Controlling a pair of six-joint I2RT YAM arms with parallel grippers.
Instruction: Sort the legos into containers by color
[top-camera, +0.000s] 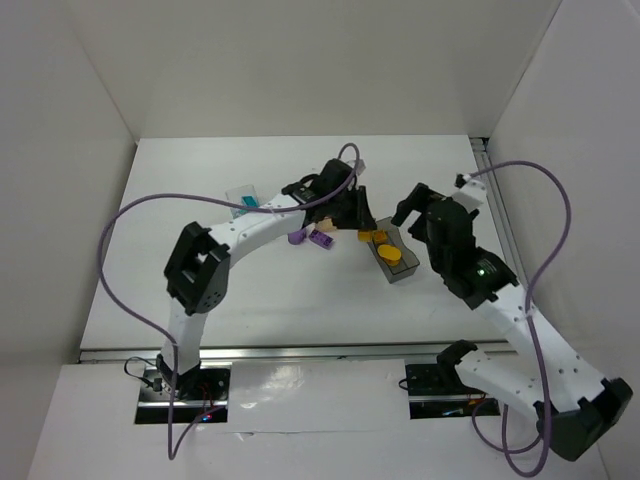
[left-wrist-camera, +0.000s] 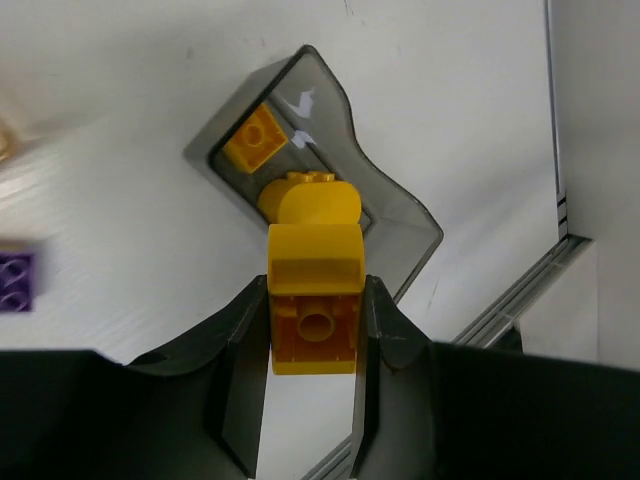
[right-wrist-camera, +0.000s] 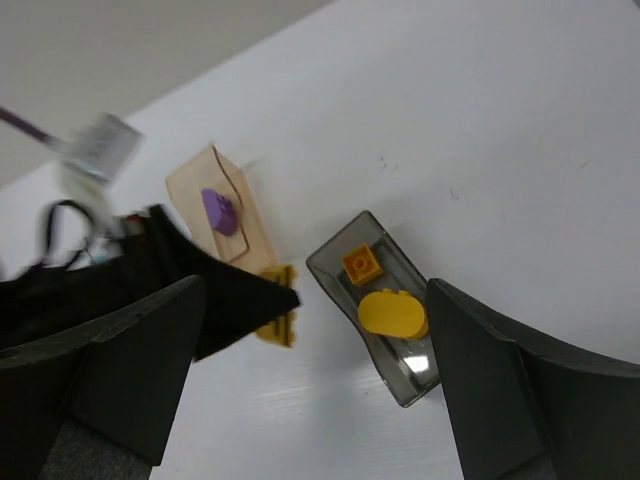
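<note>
My left gripper (left-wrist-camera: 315, 300) is shut on a yellow brick (left-wrist-camera: 315, 265), held just above and beside the far end of the dark grey bin (left-wrist-camera: 405, 205). The bin holds a small square yellow brick (left-wrist-camera: 252, 140) and a rounded yellow piece (left-wrist-camera: 310, 200). In the top view the left gripper (top-camera: 350, 215) sits left of the grey bin (top-camera: 400, 268). My right gripper (right-wrist-camera: 320, 390) is open and empty above the grey bin (right-wrist-camera: 395, 385); it stands to the bin's right in the top view (top-camera: 418, 215). The orange-tan bin (right-wrist-camera: 190, 190) holds a rounded purple piece (right-wrist-camera: 218, 212).
Two purple bricks (top-camera: 296, 238) (top-camera: 321, 239) lie on the table under the left arm; one shows in the left wrist view (left-wrist-camera: 15, 282). A clear bin (top-camera: 240, 192) with a teal brick (top-camera: 248, 204) stands at the back left. White walls enclose the table.
</note>
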